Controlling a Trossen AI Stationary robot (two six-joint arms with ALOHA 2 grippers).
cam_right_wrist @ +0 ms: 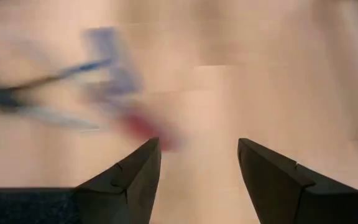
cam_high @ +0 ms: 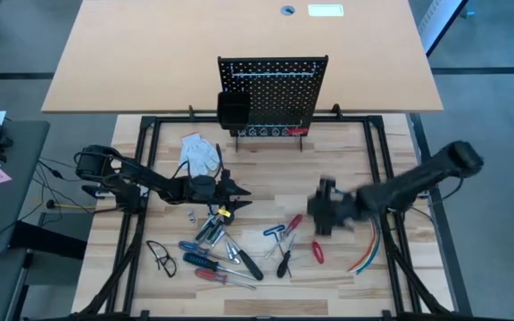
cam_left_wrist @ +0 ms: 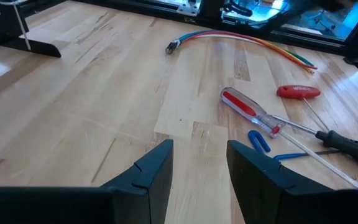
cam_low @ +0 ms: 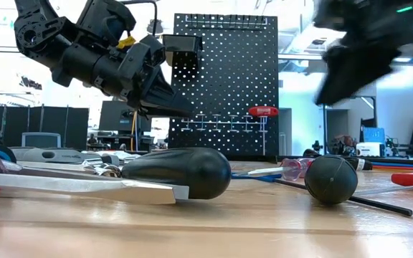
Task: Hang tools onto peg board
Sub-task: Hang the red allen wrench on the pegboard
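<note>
Light wood-plank worktop (cam_high: 266,174) inside a black frame. Peg board (cam_high: 273,95) stands upright at its far edge. White glove (cam_high: 200,152) lies just in front, to the left. Loose pile of tools (cam_high: 226,254) at front left: blue, red and black-handled screwdrivers, touching or crossing. Black glasses (cam_high: 161,257) beside them. Blue T-handle key (cam_high: 279,230) and red-handled screwdrivers (cam_high: 286,259) near centre front. Coloured cable bundle (cam_high: 367,254) at front right.
</note>
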